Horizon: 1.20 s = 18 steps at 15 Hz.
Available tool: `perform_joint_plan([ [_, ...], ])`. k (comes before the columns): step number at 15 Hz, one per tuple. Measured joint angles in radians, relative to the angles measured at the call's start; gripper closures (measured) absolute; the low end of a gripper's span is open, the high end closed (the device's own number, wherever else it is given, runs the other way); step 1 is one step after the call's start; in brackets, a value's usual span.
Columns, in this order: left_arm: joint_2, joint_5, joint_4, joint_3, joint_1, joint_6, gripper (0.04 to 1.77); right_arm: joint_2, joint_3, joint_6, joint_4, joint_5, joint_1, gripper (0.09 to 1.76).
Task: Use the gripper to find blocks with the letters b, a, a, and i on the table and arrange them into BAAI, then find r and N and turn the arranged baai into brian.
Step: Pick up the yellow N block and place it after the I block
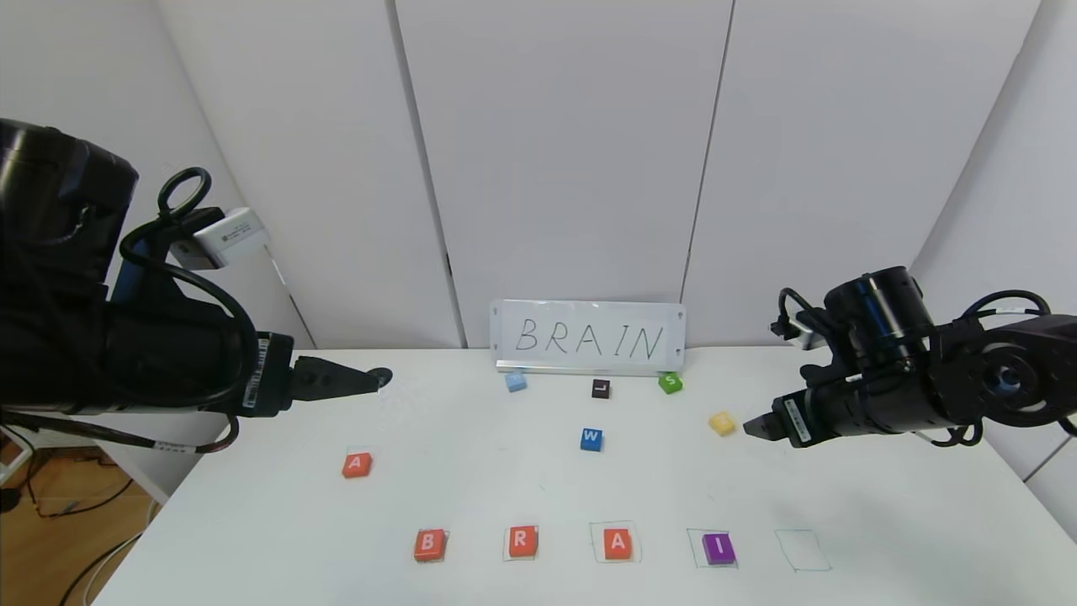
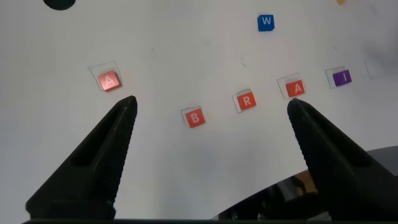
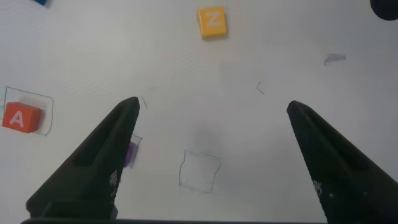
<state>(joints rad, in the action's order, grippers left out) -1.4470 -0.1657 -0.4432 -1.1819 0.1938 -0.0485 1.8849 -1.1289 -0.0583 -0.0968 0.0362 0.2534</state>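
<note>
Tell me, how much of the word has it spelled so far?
Four squares of the front row are filled: orange B block, orange R block, orange A block, purple I block. Nothing is held; the jaws of both the left gripper and right gripper are open. Left: the yellow N block into the empty green-outlined square.

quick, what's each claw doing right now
Left claw: open, holding nothing.
Right claw: open, holding nothing.
</note>
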Motion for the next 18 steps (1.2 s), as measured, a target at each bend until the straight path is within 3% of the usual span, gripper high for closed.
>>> perform_joint_plan([
  [5,-0.003,0.0,0.0,0.004,0.001,0.002,0.09,0.121,-0.184,-0.064,-0.112,-0.108,-0.061,0.14],
  [18,-0.005,0.0,0.0,0.004,0.001,0.001,0.09,0.151,-0.198,-0.064,-0.112,-0.11,-0.067,0.14],
])
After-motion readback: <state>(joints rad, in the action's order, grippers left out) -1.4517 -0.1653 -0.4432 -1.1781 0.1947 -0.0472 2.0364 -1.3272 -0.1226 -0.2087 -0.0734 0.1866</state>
